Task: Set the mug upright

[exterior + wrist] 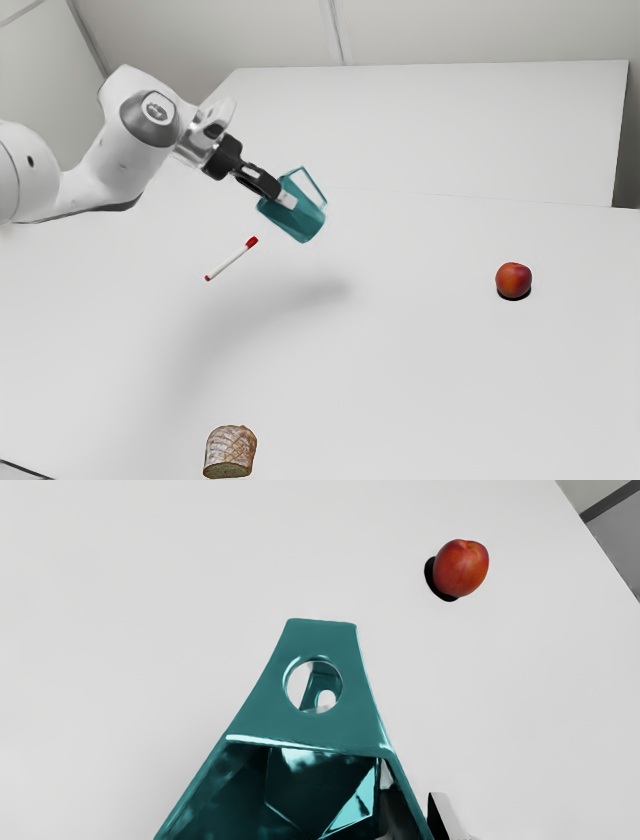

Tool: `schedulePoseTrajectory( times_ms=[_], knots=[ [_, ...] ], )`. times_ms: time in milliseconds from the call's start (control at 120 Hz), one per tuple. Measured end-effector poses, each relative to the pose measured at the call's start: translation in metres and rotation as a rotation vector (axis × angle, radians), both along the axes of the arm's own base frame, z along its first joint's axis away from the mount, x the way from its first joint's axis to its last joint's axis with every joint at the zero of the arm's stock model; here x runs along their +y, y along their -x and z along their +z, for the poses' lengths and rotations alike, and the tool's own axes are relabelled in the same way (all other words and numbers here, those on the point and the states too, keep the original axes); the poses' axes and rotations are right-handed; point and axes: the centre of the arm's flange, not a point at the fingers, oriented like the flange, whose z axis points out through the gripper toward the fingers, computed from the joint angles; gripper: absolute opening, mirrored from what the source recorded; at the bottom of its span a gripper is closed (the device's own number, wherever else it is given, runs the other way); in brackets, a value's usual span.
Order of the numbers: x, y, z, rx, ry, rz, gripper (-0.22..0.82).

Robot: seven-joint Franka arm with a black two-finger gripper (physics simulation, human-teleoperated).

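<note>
Gripper and mug were together in the air above the pale table, the fingers closed to about the thickness of the mug's wall, with that wall pinched between them. In the wrist view one fingertip stood outside the wall, and a dark shape showed just within it.

Teal and glossy, the mug hung tilted, its mouth turned toward the hand and its base pointing down toward the exterior view's right. Its body had flat, angular sides, and the dark inside caught bright, sharp-edged reflections. From the rim reached the handle, an angular open loop, broad and flat on top, narrowing away from the mouth and pierced by a round hole; through that hole another one showed lower in the loop.

A red-capped white marker, a cut piece of bread and a red-orange fruit lay well apart on the table.
</note>
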Motion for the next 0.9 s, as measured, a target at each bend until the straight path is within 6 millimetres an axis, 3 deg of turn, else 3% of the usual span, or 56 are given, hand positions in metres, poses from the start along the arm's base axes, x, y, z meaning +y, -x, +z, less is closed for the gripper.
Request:
schedulePoseTrajectory(
  times_ms=[100, 208, 350, 717, 900],
  knots=[
    [0.002, -0.008, 0.029, -0.009, -0.259, -0.078, -0.17],
    [0.011, -0.014, 0.025, 0.035, -0.440, -0.086, -0.18],
    [0.015, -0.020, 0.000, 0.107, -0.551, -0.038, -0.18],
    [-0.009, -0.034, -0.086, 0.258, -0.575, 0.116, -0.18],
    [-0.010, -0.033, -0.102, 0.304, -0.565, 0.183, -0.14]
  ],
)
